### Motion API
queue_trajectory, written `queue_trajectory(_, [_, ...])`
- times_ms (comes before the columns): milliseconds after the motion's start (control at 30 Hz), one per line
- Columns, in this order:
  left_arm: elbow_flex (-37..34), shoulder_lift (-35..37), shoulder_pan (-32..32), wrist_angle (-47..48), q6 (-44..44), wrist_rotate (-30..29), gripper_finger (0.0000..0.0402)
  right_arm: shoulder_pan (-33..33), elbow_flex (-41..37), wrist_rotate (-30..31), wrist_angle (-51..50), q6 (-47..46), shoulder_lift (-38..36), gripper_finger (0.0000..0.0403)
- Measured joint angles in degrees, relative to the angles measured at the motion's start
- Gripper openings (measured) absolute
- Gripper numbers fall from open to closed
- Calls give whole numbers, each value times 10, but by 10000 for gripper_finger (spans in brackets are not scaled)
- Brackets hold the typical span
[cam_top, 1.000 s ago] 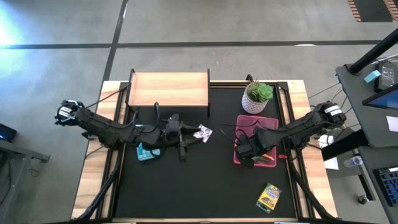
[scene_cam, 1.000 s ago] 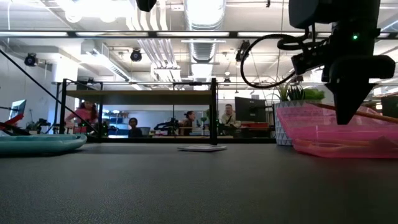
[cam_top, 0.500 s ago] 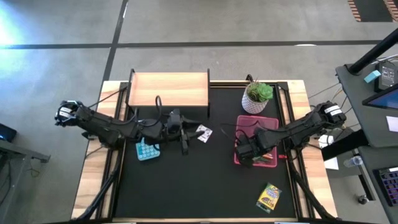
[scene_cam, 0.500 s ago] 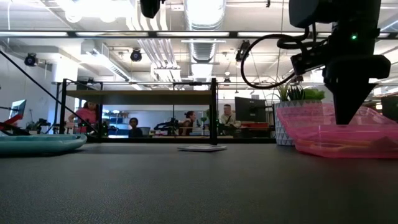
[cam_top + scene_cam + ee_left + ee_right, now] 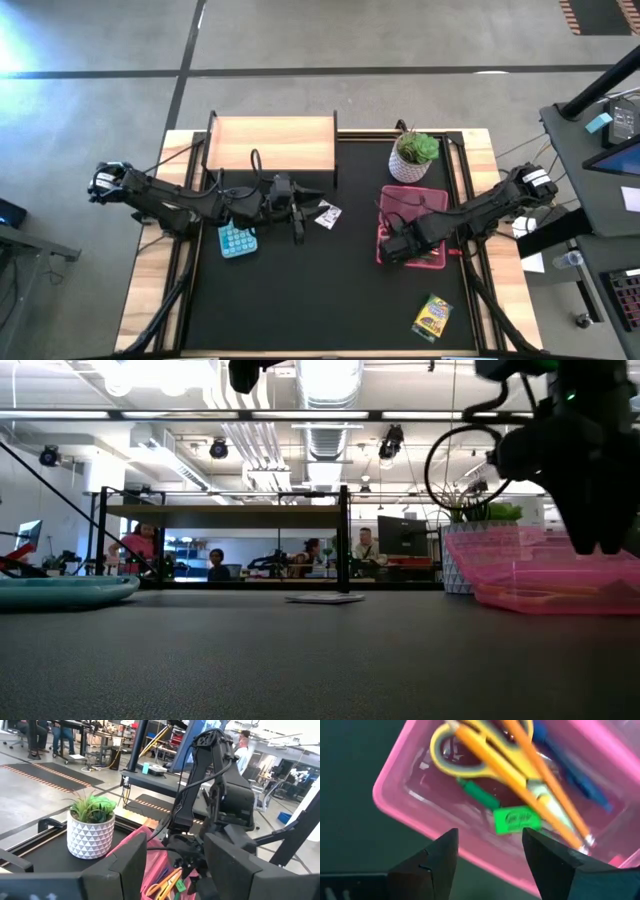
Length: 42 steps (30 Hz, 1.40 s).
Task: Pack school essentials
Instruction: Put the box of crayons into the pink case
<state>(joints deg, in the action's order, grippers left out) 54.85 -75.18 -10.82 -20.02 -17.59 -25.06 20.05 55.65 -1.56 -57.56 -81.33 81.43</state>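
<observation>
A: Right claw (image 5: 393, 249) status?
B: Fingers spread, nothing in them. It hangs over the near corner of the pink tray (image 5: 435, 196) on the right side of the bench (image 5: 330, 300).
A: Tray contents?
B: Right wrist view shows yellow-handled scissors (image 5: 470, 755), orange pencils (image 5: 545, 775), a green pen (image 5: 479, 794), a blue pen (image 5: 580, 780) and a green eraser (image 5: 517, 819), all lying inside the tray.
A: Left claw (image 5: 312, 197)?
B: Also apart and empty. It sits mid-bench, just beside the small white patterned card (image 5: 326, 215), which lies flat on the black mat.
A: Anything else loose?
B: Crayon box (image 5: 432, 316), near the front right edge of the bench, well apart from the tray. A teal dotted piece (image 5: 237, 240) lies under the left arm.
A: Other stuff?
B: Potted plant (image 5: 413, 156) stands behind the tray. Wooden shelf (image 5: 271, 145) at the back of the bench. In the low view, people sit in the room behind.
</observation>
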Motion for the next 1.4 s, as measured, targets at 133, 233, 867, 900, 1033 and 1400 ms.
queue_trajectory(133, [0, 0, 0, 0, -1, 10, 180, 48, 8, 1, 0, -68, 0, 212])
queue_trajectory(233, [0, 1, -1, 0, -17, 12, 180, 94, 19, 0, 0, -112, 0, 212])
queue_trajectory(867, [0, 1, -3, 0, -171, 111, 180, 352, 65, 0, 19, -276, 1, 212])
queue_trajectory(900, [0, 1, -3, 0, -172, 112, 180, 358, 65, 0, 19, -236, 1, 212])
queue_trajectory(1033, [0, 1, -6, 0, -186, 113, 180, 377, 65, 0, 27, -40, 7, 212])
queue_trajectory(1400, [-1, 1, -30, 0, -196, 116, 180, 386, 64, -49, -3, 228, 68, 212])
